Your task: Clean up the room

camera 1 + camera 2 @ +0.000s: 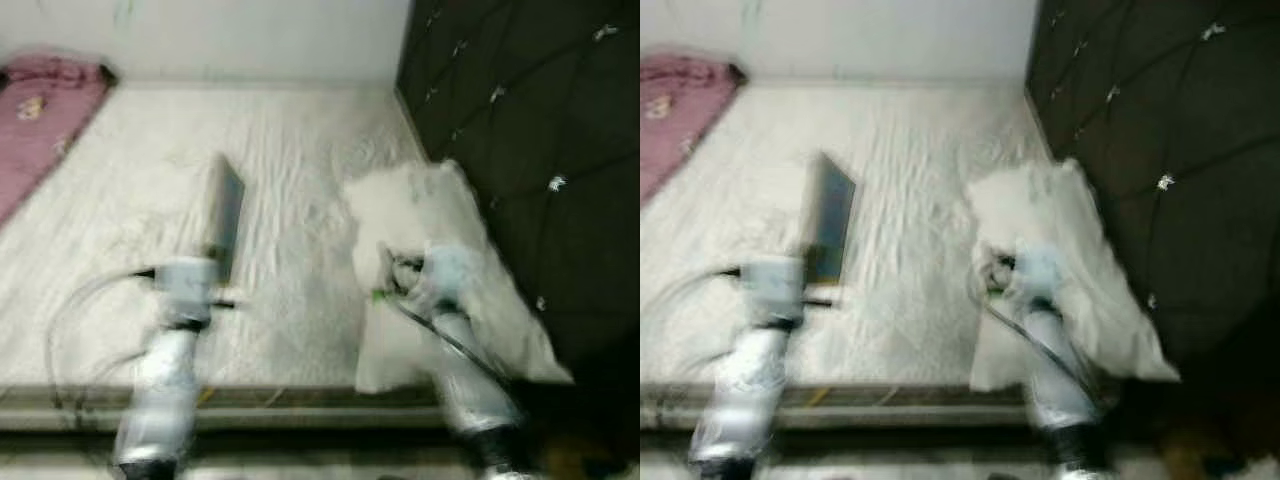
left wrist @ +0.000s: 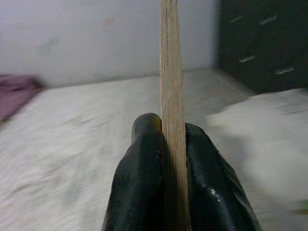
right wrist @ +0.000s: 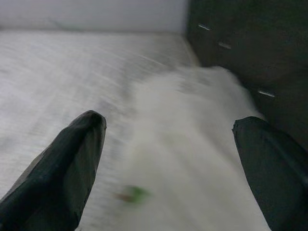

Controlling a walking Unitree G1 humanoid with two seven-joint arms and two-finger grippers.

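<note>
Here your left gripper [image 2: 168,159] has its jaws clamped on a thin board [image 1: 226,215] held on edge above the bed [image 1: 290,160], while your right gripper [image 3: 168,159], jaws wide open, hangs nearer the white pillow [image 1: 440,250] by the headboard [image 1: 530,110], lengthwise ahead.

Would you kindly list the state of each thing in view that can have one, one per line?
Left gripper: shut on the thin flat board, held above the bed.
Thin flat board: held on edge, clear of the sheet.
Right gripper: open, fingers spread wide over the white pillow.
White pillow: lying on the bed beside the dark headboard, not gripped.
Pink blanket: crumpled at the bed's far left.
</note>
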